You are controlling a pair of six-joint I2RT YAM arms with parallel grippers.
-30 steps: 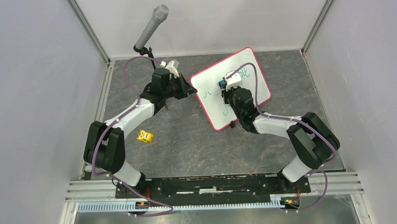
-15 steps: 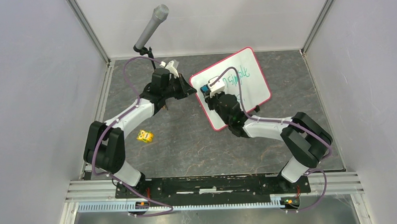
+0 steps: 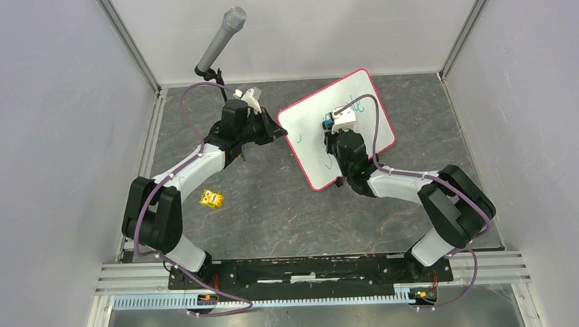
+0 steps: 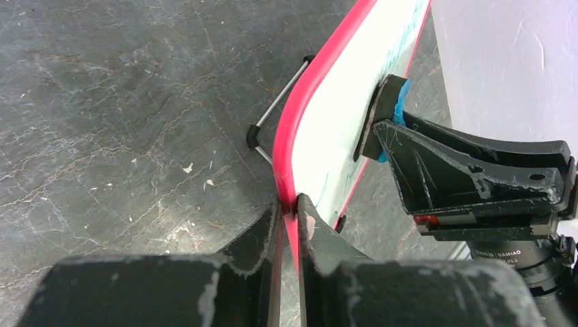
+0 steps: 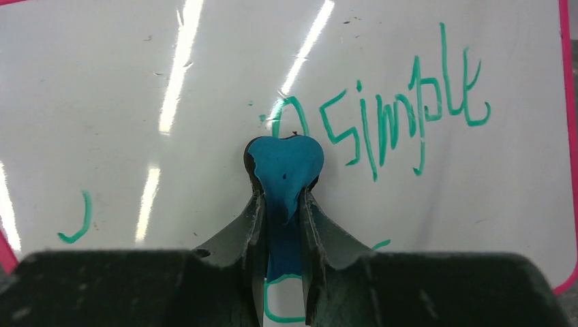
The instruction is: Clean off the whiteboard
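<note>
With your left gripper (image 4: 286, 210) clamping the small pink-framed white whiteboard (image 3: 309, 137), propped tilted at the far middle of the grey stone-patterned table (image 3: 273, 208), press the blue eraser pad (image 5: 285, 160) clenched in your right gripper (image 5: 283, 199) flat and sweep across the green handwritten word (image 5: 402, 116) beside it.

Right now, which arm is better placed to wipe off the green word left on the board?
Right. The right gripper holds the eraser against the whiteboard, beside the green writing; the left gripper is clamping the board's red edge.
</note>
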